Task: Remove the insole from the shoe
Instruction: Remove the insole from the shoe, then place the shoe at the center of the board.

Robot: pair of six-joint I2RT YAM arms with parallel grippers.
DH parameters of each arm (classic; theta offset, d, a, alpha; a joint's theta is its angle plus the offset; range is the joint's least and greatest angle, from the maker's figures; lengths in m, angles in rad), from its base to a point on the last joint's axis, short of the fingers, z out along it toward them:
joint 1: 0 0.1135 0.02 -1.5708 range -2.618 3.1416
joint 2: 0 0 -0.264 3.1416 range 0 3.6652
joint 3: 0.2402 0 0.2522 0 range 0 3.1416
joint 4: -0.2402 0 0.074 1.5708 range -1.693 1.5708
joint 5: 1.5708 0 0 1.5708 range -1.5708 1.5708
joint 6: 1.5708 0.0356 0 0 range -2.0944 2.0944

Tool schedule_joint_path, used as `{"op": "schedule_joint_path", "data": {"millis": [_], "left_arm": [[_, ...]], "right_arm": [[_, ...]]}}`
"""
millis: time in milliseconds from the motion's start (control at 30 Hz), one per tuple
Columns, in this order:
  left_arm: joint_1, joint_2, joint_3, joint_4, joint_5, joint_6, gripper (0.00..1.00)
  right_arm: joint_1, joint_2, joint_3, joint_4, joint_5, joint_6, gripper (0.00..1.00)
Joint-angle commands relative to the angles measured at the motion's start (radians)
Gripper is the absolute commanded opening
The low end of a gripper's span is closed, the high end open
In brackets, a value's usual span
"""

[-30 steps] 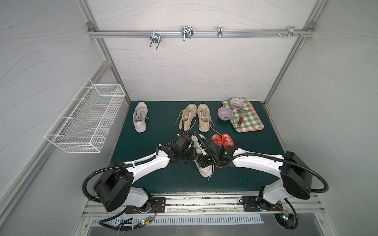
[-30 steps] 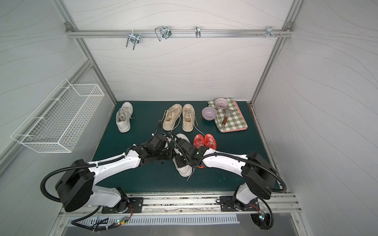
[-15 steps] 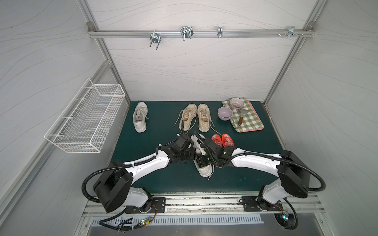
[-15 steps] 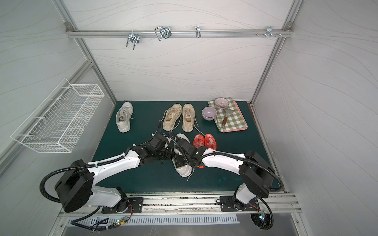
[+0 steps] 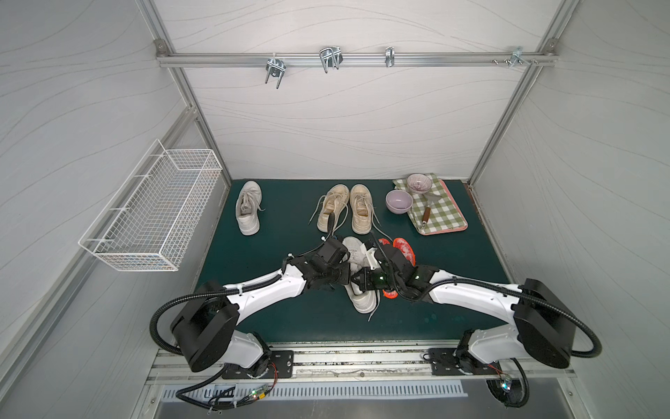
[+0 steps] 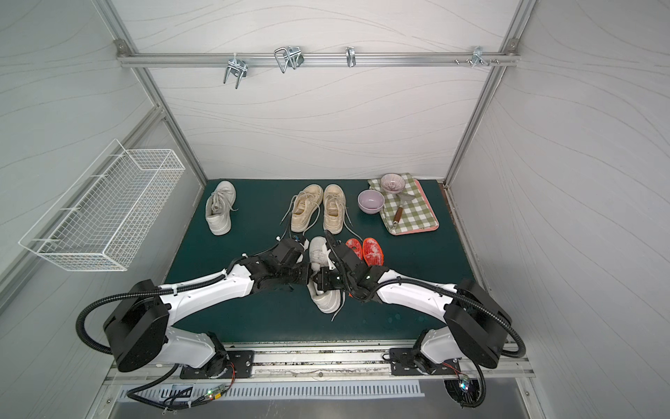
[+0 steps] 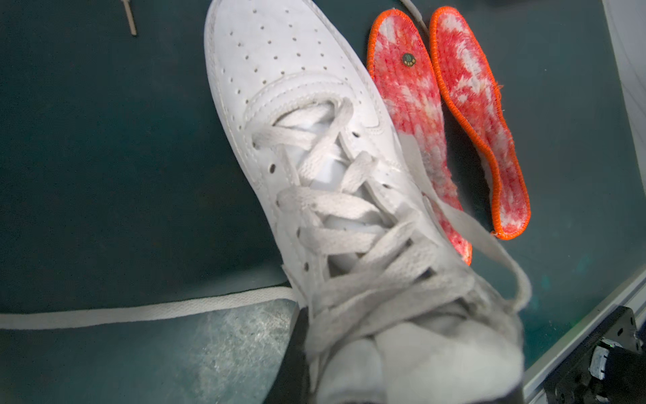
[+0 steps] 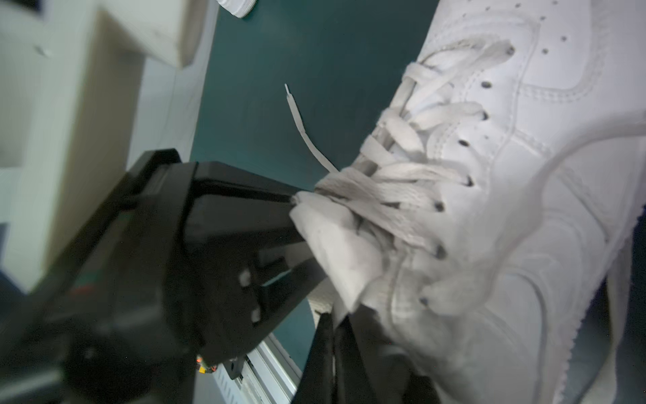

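A white laced shoe lies mid-mat, toe away from the arms. Both grippers meet at its opening. My left gripper is shut on the shoe's tongue and holds it pulled back. My right gripper is shut at the opening just below the tongue. A thin white edge shows between its fingers and looks like the insole's heel end. The rest of the insole is hidden inside the shoe.
Two red insoles lie right beside the shoe. Behind it are a beige pair, another white sneaker, a purple bowl and a checked tray. A wire basket hangs on the left wall.
My right gripper has shifted slightly to the right and closed. The left arm and the shoe have stayed put.
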Motion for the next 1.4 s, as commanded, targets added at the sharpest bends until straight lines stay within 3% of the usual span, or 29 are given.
{"op": "schedule_joint_path", "data": {"millis": [0, 167, 467, 767, 1033, 1367], "left_arm": [[0.003, 0.064, 0.016, -0.1, -0.106, 0.019, 0.0], [0.002, 0.087, 0.022, -0.108, -0.12, 0.019, 0.0], [0.002, 0.117, 0.039, -0.122, -0.132, 0.016, 0.0], [0.004, 0.132, 0.058, -0.129, -0.118, 0.007, 0.0], [0.024, 0.106, 0.066, -0.158, -0.115, 0.008, 0.0], [0.048, -0.028, 0.057, -0.264, -0.151, 0.015, 0.0]], "right_arm": [[0.004, -0.077, 0.014, 0.223, -0.069, 0.035, 0.0], [0.004, -0.136, -0.013, 0.285, -0.068, 0.041, 0.0], [0.008, -0.282, -0.041, 0.203, -0.03, 0.005, 0.0], [0.016, -0.444, -0.06, 0.046, 0.017, -0.028, 0.0], [0.016, -0.645, -0.04, -0.217, 0.094, -0.097, 0.0], [0.012, -0.817, -0.029, -0.413, 0.181, -0.136, 0.0]]}}
